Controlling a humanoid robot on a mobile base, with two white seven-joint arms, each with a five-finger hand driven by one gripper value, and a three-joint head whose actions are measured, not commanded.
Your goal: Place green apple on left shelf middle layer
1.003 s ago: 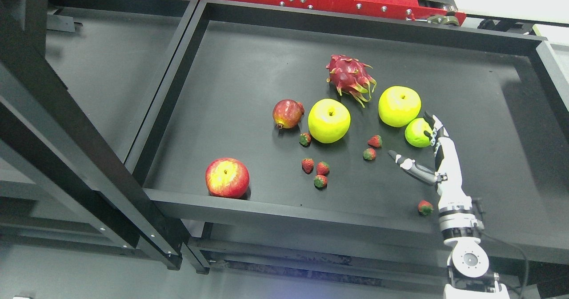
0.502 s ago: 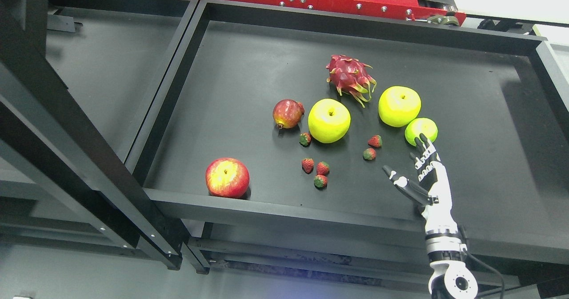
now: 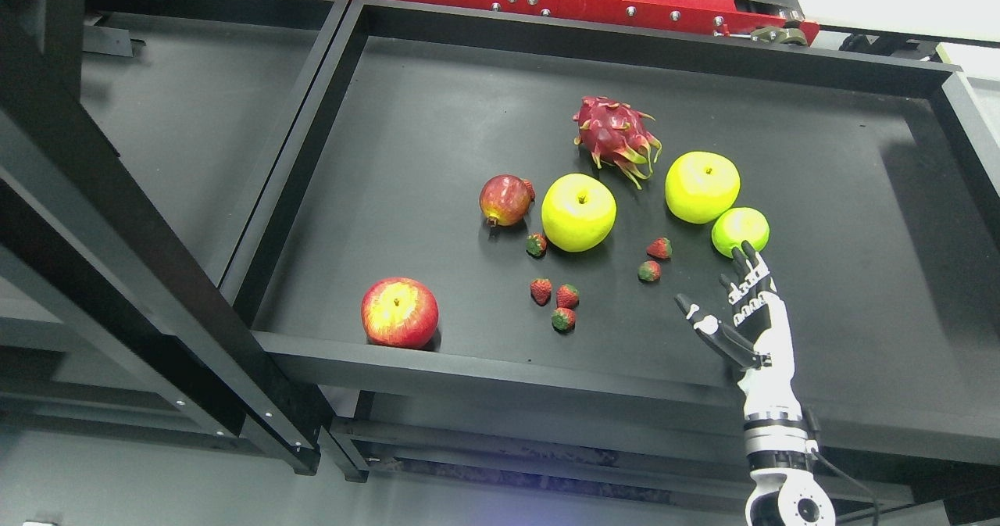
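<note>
I have the right hand (image 3: 742, 315) up over the front edge of the shelf (image 3: 437, 119), its arm rising from the bottom at about 5 o'clock. The fingers (image 3: 748, 272) are stretched out and the thumb (image 3: 699, 319) is splayed toward 10 o'clock, so the hand is spread and holds nothing. The fingertips sit just below the small green apple (image 3: 740, 230), very near it; I cannot tell whether they touch.

That small apple lies on the dark floor of the shelf, right of centre. Touching it at 11 o'clock is a bigger green apple (image 3: 701, 186). A third green apple (image 3: 578, 212) lies near the middle, with a pomegranate (image 3: 505, 199) beside it at 9 o'clock and a dragon fruit (image 3: 616, 137) at 1 o'clock of it. A red apple (image 3: 399, 313) rests near the front rim, well apart toward 7 o'clock. Strawberries (image 3: 556, 299) are scattered between the apples and the front rim.

I see no left arm anywhere in my view
</note>
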